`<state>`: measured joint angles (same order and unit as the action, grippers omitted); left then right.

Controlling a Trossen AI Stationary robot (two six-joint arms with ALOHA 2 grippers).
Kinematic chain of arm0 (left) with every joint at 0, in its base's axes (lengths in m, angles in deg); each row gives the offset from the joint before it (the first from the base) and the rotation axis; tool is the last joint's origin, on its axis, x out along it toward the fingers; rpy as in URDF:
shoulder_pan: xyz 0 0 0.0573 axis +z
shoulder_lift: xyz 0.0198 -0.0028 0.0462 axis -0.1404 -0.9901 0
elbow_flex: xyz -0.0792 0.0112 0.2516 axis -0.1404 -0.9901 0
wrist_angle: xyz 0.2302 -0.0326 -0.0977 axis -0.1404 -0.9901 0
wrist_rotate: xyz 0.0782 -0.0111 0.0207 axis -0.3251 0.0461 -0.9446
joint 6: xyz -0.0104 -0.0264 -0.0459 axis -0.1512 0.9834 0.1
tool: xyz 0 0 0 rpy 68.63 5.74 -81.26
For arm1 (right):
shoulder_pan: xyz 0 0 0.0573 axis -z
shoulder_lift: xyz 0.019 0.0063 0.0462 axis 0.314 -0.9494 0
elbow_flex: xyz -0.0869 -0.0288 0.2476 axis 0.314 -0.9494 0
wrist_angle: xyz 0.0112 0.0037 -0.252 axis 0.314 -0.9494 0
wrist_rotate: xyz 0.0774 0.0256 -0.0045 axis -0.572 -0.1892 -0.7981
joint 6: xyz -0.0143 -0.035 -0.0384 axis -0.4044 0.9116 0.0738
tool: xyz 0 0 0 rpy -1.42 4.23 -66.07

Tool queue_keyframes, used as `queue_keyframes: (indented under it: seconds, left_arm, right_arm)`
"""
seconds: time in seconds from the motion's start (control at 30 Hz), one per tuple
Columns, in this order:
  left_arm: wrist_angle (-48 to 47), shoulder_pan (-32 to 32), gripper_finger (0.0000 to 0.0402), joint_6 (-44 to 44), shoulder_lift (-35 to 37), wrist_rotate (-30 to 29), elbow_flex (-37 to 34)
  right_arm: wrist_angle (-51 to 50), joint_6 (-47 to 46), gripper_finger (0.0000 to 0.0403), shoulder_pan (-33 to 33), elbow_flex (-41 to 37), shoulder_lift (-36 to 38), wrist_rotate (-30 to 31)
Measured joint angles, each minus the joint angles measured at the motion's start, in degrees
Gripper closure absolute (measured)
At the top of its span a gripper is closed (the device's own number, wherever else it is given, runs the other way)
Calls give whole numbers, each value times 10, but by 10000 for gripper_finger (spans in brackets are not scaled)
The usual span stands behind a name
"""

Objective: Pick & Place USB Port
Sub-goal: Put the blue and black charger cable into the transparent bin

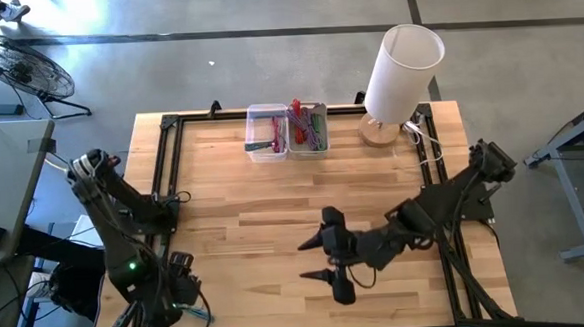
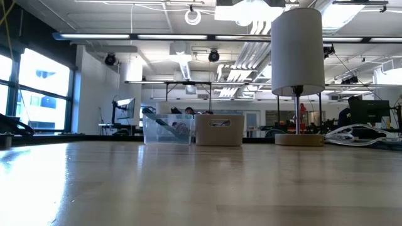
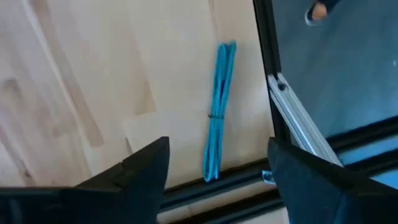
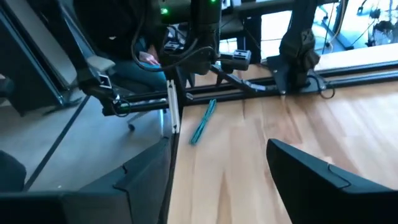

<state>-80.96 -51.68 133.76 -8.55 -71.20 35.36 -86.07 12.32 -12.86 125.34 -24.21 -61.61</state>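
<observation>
The blue USB cable [image 3: 217, 112] lies flat on the desk [image 3: 93, 74], just ahead of the left claw [image 3: 217, 165], whose jaws stand open. Descend squarely, straddling its middle. The right claw [image 1: 322, 259], also open and empty, waits well apart at mid-desk.

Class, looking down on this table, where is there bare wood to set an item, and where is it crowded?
Bare: the wide stretch between the two bins and the right gripper, and the left half of the table. Crowded: the far edge with bins and lamp, and the near left corner by the blue cable.
</observation>
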Motion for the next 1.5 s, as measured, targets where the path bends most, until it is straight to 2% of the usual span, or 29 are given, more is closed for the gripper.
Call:
queue_keyframes:
  seconds: [0.17,0.37,0.57,0.8,1.0,1.37,1.5]
  left_arm:
    - [8,-11,125,-44,-54,44,0]
    - [14,-27,125,-45,-119,46,0]
    - [65,-25,125,-47,-166,31,0]
    - [95,-25,124,-34,-205,20,0]
    - [94,-25,124,-18,-225,12,0]
    - [96,-25,125,-19,-275,-14,0]
    - [107,-25,153,-19,-287,5,1]
  right_arm:
    - [1,-17,144,-18,0,-14,21]
    - [1,-28,144,-23,0,-29,25]
    - [13,-34,144,-23,0,-30,24]
    - [36,35,144,-24,0,-29,-40]
    - [34,40,144,-27,0,-29,-113]
    - [19,68,144,-52,0,-20,-133]
    - [18,65,144,-58,0,-9,-132]
